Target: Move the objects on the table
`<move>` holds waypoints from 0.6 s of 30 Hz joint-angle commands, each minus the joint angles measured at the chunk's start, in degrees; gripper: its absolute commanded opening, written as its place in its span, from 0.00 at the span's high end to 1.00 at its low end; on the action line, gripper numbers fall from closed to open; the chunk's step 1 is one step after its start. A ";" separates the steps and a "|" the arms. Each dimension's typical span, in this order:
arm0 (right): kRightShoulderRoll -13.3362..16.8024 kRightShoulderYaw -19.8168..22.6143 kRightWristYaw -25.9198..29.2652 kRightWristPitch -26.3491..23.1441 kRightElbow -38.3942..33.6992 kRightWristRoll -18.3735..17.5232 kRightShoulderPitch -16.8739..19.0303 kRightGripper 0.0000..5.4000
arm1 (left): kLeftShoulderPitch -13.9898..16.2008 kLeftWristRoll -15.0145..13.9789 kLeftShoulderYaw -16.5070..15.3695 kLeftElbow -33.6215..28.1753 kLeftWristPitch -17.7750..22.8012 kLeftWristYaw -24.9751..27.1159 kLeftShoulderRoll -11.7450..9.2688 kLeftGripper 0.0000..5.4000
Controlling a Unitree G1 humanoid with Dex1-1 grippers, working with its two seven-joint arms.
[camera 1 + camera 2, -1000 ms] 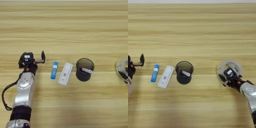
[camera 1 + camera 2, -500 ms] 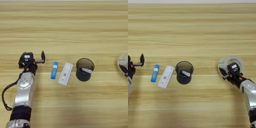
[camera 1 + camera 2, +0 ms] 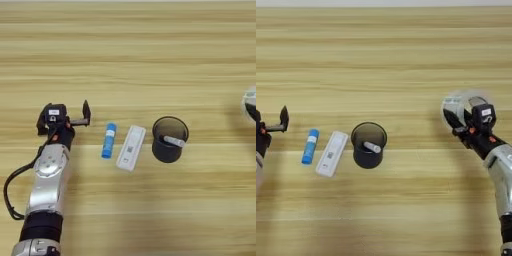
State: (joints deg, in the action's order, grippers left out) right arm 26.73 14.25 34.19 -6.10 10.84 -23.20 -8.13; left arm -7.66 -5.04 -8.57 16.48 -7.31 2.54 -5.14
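The wood-grain counter carries three small things in a row near its middle, with an arm at either side. The left gripper is seen just left of the row, its fingers spread and nothing held between them. The right gripper is set well apart to the right, beside a round pale thing that cannot be identified; whether its fingers are spread or pressed together cannot be told.

The black cup, with a small white tube in it, stands just right of the white cassette. The blue tube lies just left of the cassette.

A reach for the blue tube could roll it against the cassette, since the two lie so near. A push on the cassette could tip the cup.

The left arm is shown whole only in the left eye view; the right arm only in the right eye view.
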 commanded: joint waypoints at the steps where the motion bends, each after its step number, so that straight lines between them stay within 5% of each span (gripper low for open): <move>1: -0.90 1.13 -1.14 -4.64 -7.14 -3.26 0.58 0.76 | 0.17 -0.68 0.43 -1.09 -0.51 0.97 0.40 0.00; 18: -3.40 3.74 -4.12 -17.78 -17.81 -14.37 -0.62 0.76 | 1.80 -6.28 2.76 -8.35 -1.31 10.74 0.68 0.00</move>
State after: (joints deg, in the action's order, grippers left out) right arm 23.47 17.01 30.40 -22.57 -4.85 -35.52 -7.29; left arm -6.70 -9.64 -6.57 10.03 -8.42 11.43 -5.01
